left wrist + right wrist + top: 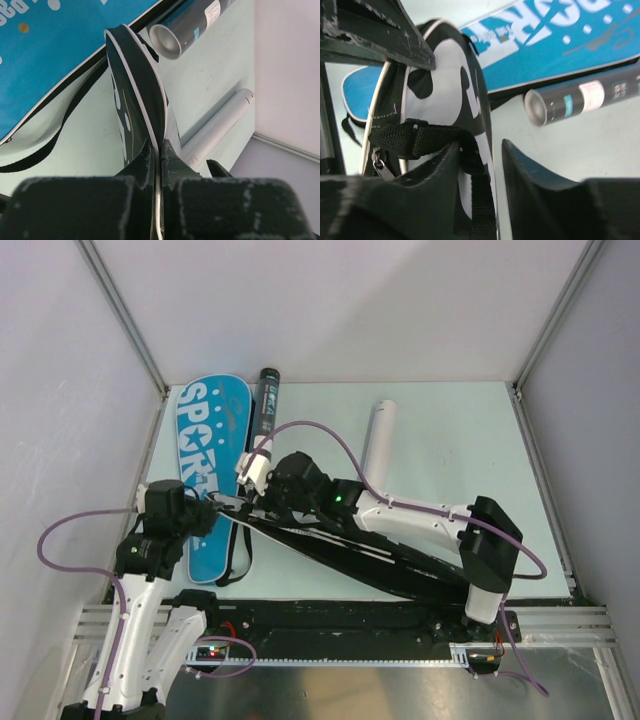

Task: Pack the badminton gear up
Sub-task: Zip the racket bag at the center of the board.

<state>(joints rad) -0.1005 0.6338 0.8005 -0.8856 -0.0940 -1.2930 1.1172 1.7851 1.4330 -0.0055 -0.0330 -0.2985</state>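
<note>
**Black racket cover pinched by the left arm, right jaws parted**

The black racket cover [330,550] slants from near right to mid left. The left gripper [159,150] is clamped on its white-piped rim. The right gripper [480,145] stands with jaws apart, and the cover's strap [420,135] hangs between them. To the left, the blue racket cover [212,440] lies flat on the table [460,440]. Farther back the black tube [266,400] lies just beside the blue cover, with the white tube [380,435] to its right.
</note>
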